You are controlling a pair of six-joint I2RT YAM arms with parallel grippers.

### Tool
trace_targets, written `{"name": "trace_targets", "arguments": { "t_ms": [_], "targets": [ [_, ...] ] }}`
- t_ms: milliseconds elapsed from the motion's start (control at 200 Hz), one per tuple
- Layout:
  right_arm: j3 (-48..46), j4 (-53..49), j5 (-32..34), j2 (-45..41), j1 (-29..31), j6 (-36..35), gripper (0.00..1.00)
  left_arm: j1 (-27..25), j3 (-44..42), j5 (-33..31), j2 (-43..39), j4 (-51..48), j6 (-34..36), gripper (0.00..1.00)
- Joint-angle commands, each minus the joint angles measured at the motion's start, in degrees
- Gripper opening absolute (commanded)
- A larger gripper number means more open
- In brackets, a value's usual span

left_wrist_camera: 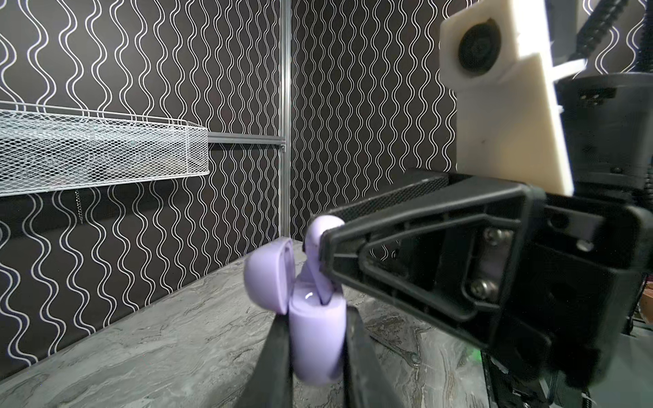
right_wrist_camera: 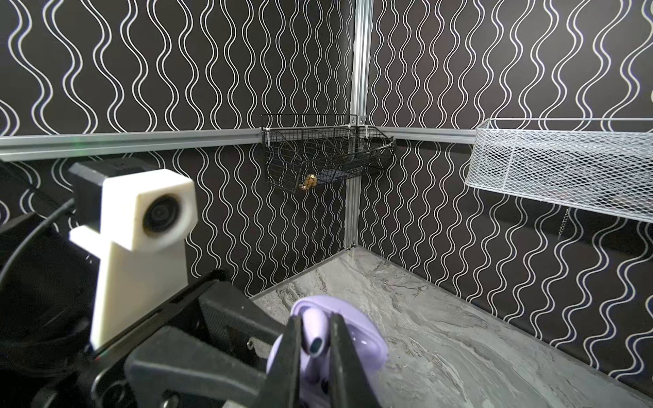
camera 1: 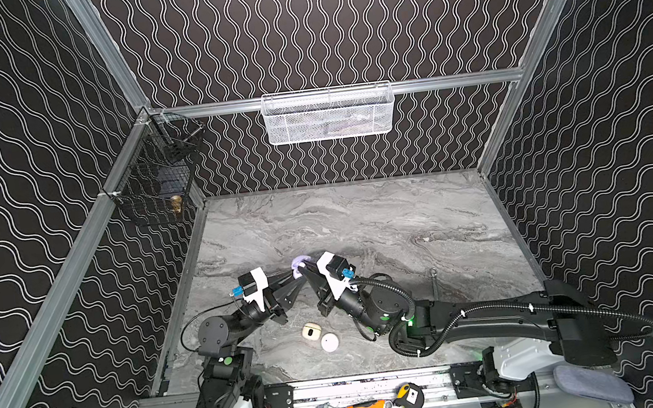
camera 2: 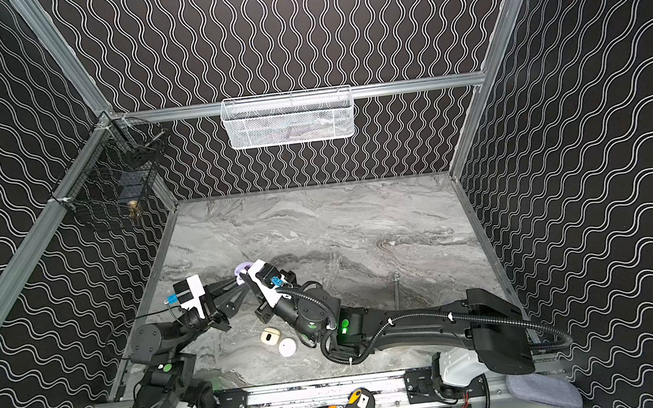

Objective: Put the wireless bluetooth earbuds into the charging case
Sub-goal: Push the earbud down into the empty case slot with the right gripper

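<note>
**Meeting point.** Both tools met just left of centre, in the lower half of both top views, over the grey tabletop (camera 1: pixel 361 226).

**Left tool.** The left tool (left_wrist_camera: pixel 316 314) was pinching the lavender charging case (left_wrist_camera: pixel 316 346) by its two sides. It held the case upright with the mouth facing up. The lid (left_wrist_camera: pixel 268 275) stood hinged open toward the left of the left wrist view. The case's base was held clear of the tabletop.

**Right tool.** The right tool (right_wrist_camera: pixel 315 339) was closed on a lavender earbud (left_wrist_camera: pixel 319 240), one finger on each side of it.

**Key relation.** The earbud stood directly over the case's mouth, on the side away from the lid.
- Its long axis ran near upright.
- The rounded head was at the top, clear above the rim.
- The stem pointed down and leaned slightly right in the left wrist view, its tip already inside the well.

The case therefore lay straight below the right tool's fingertips. The right arm carried the earbud, and the left arm only steadied the case.

**Judgement.** The earbud looked not yet seated. What remained appeared to be a short push down along the stem's axis, with the slight lean squared to the well.

**Elsewhere.** A cream case (camera 1: pixel 310 332) and a white case (camera 1: pixel 329 342) lay side by side at lower centre of a top view, apart from both tools.
</note>
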Motion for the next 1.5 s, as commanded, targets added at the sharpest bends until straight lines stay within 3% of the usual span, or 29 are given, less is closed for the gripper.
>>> {"name": "trace_targets", "arguments": {
  "t_ms": [0,851,1166,1496],
  "targets": [
    [-0.22,-0.9,-0.09,0.12,0.13,0.3,0.05,0.05,0.45,-1.67,-1.06,2.03,0.08,0.0],
    [-2.12,2.89,-0.83,0.38,0.47,2.34,0.12,0.05,0.35,-1.26,-1.36,4.28,0.32,0.0],
    [-1.38,3.25,3.21,1.49,1.85,2.42,0.12,0.05,-0.6,-1.19,-2.99,5.44,0.86,0.0],
    [-1.83,1.67,5.31,-0.09,2.81,7.57,0.13,0.05,-1.91,-0.27,-4.26,8.26,1.44,0.0]
  ]
}}
